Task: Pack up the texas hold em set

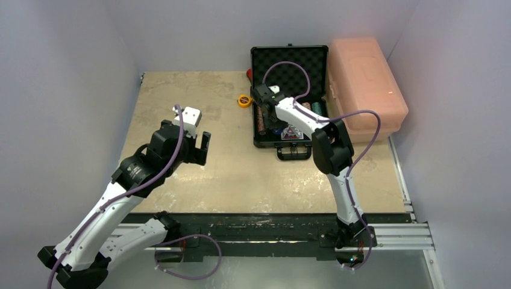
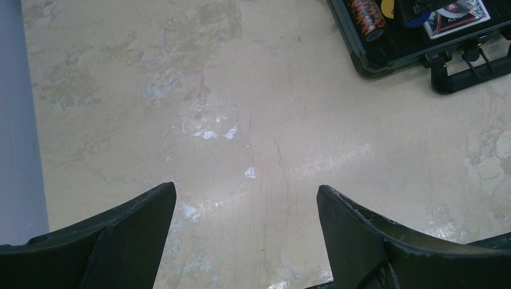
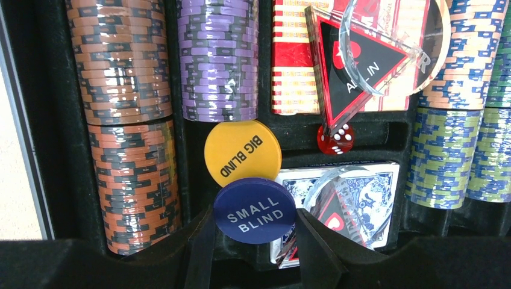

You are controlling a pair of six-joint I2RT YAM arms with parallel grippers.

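Beige table [image 1: 241, 174] carries the open black briefcase [image 1: 289, 63] at its far right. Inside it, your right gripper [image 3: 254, 224] pinches the blue button [image 3: 253, 208] beside the yellow button [image 3: 242, 152]. Your left gripper [image 2: 247, 195] hangs spread wide over bare tabletop, well apart.

Blue button [image 3: 254, 211] partly behind jaws

big blind button [image 3: 243, 152]: yellow, black lettering
small blind button [image 3: 255, 211]: dark blue, white lettering
leftmost chip stack [image 3: 123, 90]: orange, black stripes
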